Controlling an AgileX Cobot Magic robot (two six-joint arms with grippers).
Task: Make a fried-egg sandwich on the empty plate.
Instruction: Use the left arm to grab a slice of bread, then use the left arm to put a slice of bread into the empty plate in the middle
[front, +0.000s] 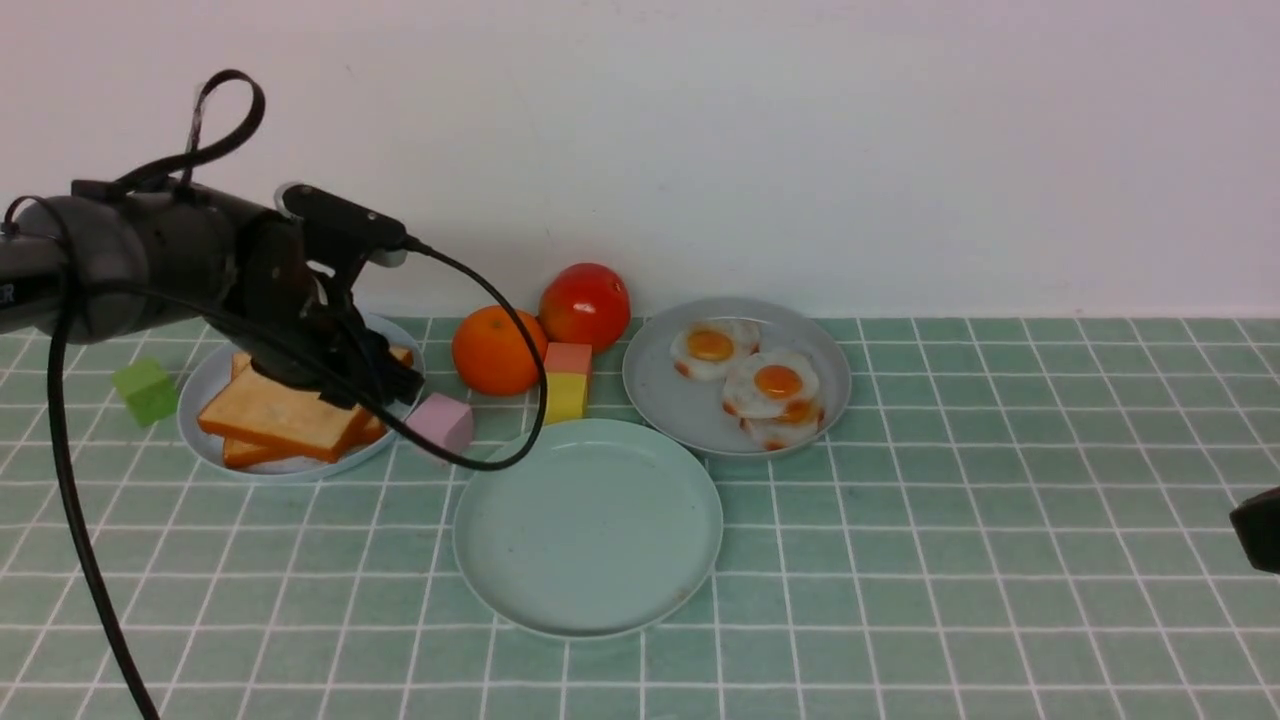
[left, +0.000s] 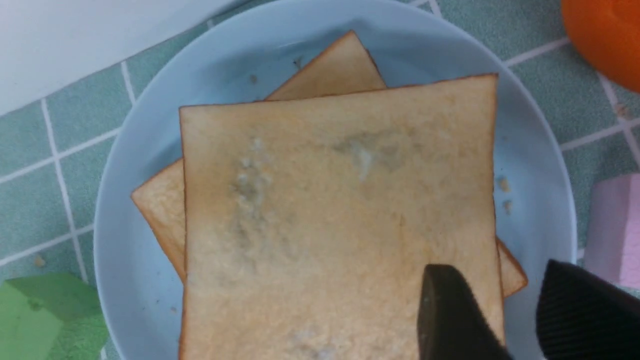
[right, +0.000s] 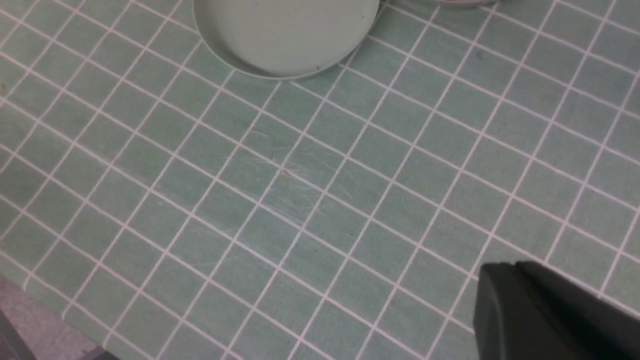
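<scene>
The left arm (front: 150, 260) covers the far side of the toast stack (front: 285, 415) and blue plate (front: 205, 390); the lower slice (left: 340, 70) lies mostly under the top one. The third egg (front: 780, 432) peeks from beneath another. Of the right claw (front: 1262, 528) only a dark corner shows at the picture's edge. The orange (left: 605, 35), pink block (left: 615, 225) and green block (left: 45, 320) are cropped in the left wrist view.

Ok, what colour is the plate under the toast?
The plate is pale blue, clearest in left wrist view.
</scene>
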